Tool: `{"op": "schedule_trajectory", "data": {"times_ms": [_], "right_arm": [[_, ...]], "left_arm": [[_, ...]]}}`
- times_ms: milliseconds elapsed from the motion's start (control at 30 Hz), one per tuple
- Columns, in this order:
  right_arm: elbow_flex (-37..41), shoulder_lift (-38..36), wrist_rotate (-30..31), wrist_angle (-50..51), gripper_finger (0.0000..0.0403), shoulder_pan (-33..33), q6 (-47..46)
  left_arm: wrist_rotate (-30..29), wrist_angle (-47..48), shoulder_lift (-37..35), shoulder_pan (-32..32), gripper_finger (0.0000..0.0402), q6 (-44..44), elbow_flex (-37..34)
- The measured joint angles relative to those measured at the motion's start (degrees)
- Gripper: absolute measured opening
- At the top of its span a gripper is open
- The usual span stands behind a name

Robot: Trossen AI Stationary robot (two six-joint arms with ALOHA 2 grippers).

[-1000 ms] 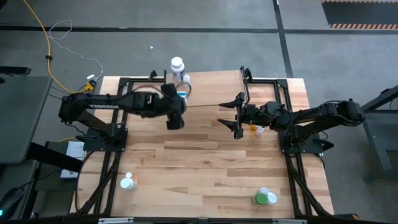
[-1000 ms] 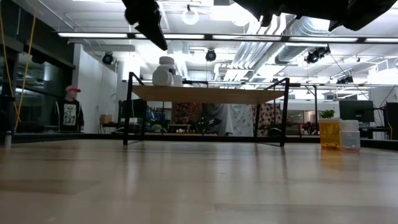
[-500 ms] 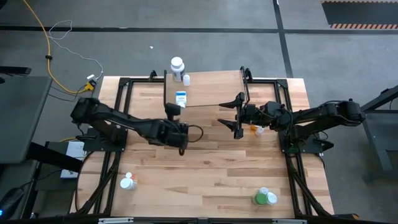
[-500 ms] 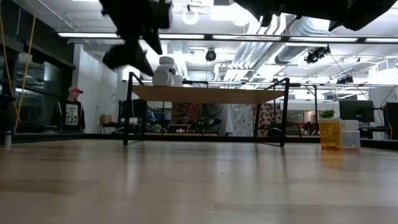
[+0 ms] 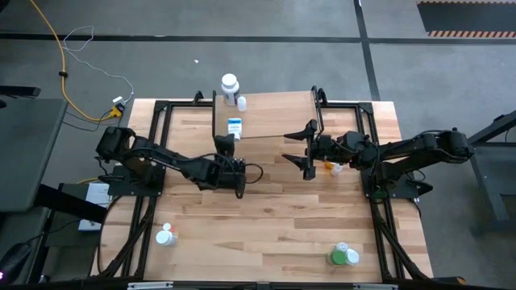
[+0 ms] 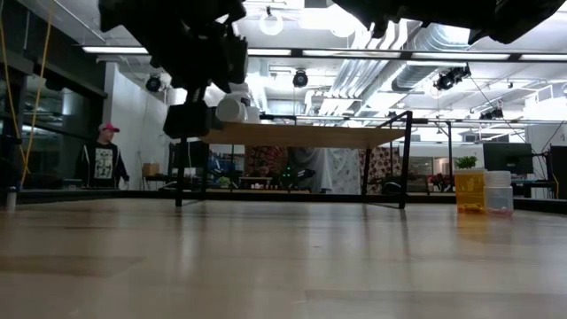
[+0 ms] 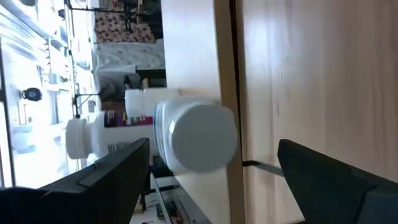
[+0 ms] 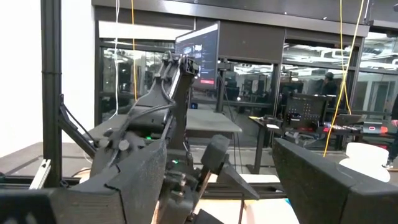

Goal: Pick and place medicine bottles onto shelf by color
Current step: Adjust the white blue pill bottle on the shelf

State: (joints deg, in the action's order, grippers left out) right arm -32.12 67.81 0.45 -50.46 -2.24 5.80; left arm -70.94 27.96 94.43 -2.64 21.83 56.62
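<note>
The shelf [image 5: 274,113] stands at the table's far middle. On its left part a white medicine bottle with a blue label [image 5: 235,127] lies on its side, cap [image 7: 199,138] toward my left gripper. A taller white bottle [image 5: 230,83] and a small one [image 5: 240,101] stand upright behind it. My left gripper [image 5: 239,179] hovers open in front of the shelf's left end, about level with its board [image 7: 227,93], with nothing between its fingers. My right gripper [image 5: 305,153] hangs open by the shelf's near right corner.
An orange bottle [image 5: 329,167] stands under my right arm. A green bottle and a white one [image 5: 345,256] are near the front right. A red-topped white bottle [image 5: 166,235] is near the front left. Bare tabletop [image 5: 274,209] lies between them.
My left gripper has barely moved across the table. It has sunk to about the level of the shelf's top and rolled about its own axis. The blue-labelled bottle stays lying on the shelf.
</note>
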Motion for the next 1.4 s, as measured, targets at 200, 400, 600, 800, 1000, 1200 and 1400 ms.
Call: {"op": "schedule_trajectory", "data": {"times_ms": [200, 400, 600, 800, 1000, 1200, 1400], "right_arm": [[0.00, 0.00, 0.00, 0.00, 0.0284, 0.00, 0.04], [0.00, 0.00, 0.00, 0.01, 0.0284, 0.00, 0.13], [0.00, 0.00, 0.00, 0.00, 0.0284, 0.00, 0.15], [0.00, 0.00, 0.00, 0.00, 0.0284, -0.01, 0.15], [0.00, 0.00, 0.00, 0.00, 0.0284, -0.01, 0.15], [0.00, 0.00, 0.00, -0.01, 0.0284, -0.02, 0.15], [0.00, 0.00, 0.00, 0.00, 0.0284, 0.00, 0.15]], "left_arm": [[-0.07, -7.21, -0.37, 2.57, 0.0344, 6.97, -0.02], [-0.16, -8.72, -0.63, 4.63, 0.0344, 9.88, -0.02], [0.43, -8.63, -0.63, 5.30, 0.0335, 9.90, -0.02], [0.37, -8.54, -0.63, 5.10, 0.0291, 9.92, -0.02], [-0.43, -8.54, -0.63, 3.96, 0.0235, 10.30, -0.02], [-0.44, -8.54, -0.96, 2.30, 0.0188, 11.05, 0.07], [-0.47, -8.52, -0.96, 0.94, 0.0169, 11.41, 0.09]]}}
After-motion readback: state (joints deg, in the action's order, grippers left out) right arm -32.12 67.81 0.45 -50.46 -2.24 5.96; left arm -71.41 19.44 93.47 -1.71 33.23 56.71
